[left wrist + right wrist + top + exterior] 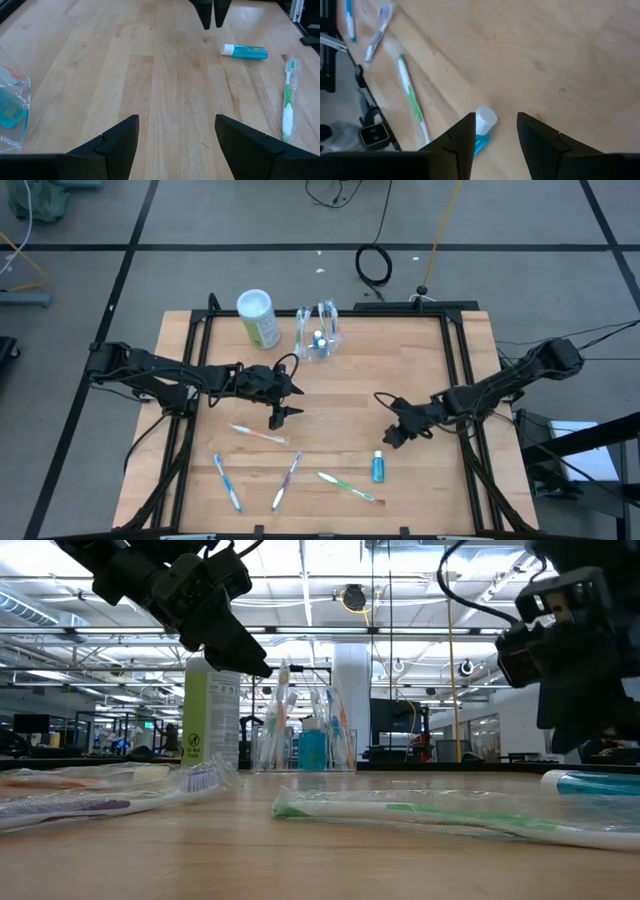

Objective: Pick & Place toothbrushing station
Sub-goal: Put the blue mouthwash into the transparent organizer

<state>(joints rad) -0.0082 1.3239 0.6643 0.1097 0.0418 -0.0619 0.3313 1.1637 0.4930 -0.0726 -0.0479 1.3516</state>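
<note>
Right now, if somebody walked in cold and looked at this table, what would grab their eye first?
Probably the two dark arms meeting over the wooden table, the left pincer and right pincer both open and empty. Next, the clear plastic toothbrushing station at the far edge beside the green canister with a white lid. Then the wrapped toothbrushes and blue mouthwash bottle scattered along the near side.
</note>
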